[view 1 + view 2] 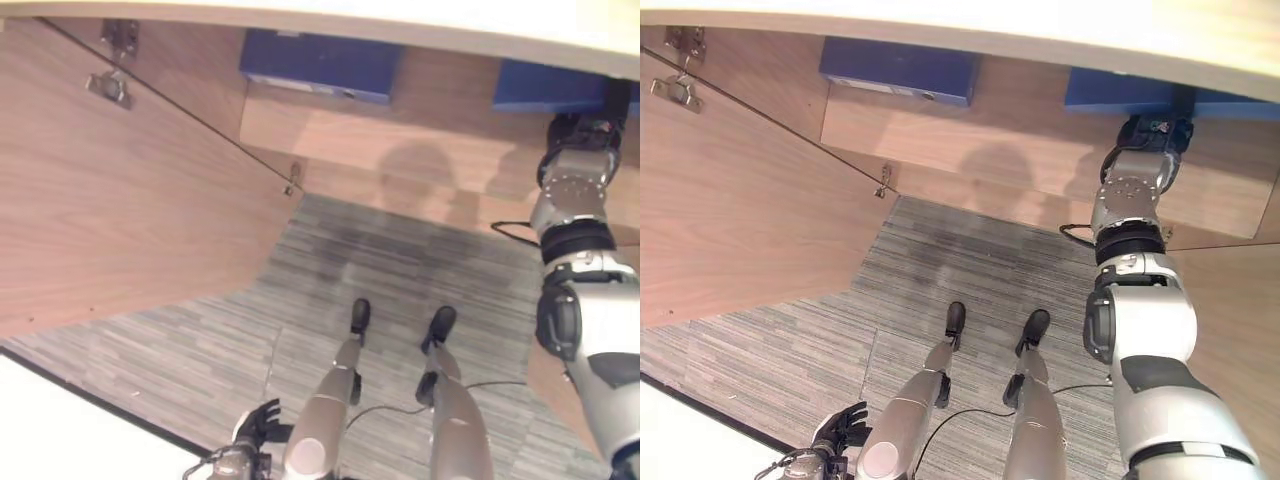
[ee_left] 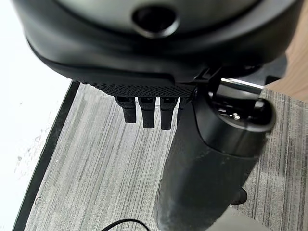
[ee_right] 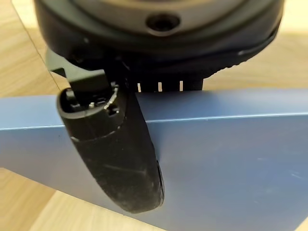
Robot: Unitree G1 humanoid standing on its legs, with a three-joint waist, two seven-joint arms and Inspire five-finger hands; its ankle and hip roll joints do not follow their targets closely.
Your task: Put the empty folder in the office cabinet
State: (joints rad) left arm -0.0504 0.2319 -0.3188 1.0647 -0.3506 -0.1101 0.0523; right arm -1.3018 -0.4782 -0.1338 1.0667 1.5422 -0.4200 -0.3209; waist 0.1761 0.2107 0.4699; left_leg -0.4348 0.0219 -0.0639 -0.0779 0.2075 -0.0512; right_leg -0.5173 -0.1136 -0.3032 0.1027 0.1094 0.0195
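The left hand (image 2: 144, 103) hangs low over the carpet, fingers relaxed, holding nothing. The right hand (image 1: 1152, 135) pinches the blue folder (image 3: 231, 144), thumb across its face, on the cabinet shelf (image 1: 970, 140) (another blue folder (image 1: 895, 68) lies leftward). Placement looks nearly done; release remains. Its fingers are hidden behind the folder.

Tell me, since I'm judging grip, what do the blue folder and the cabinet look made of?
The blue folder in the right hand looks like smooth, matte plastic or coated board: flat, even colour with a soft sheen. The cabinet looks like wood-grain laminate, light brown with fine streaks; it could be veneer.
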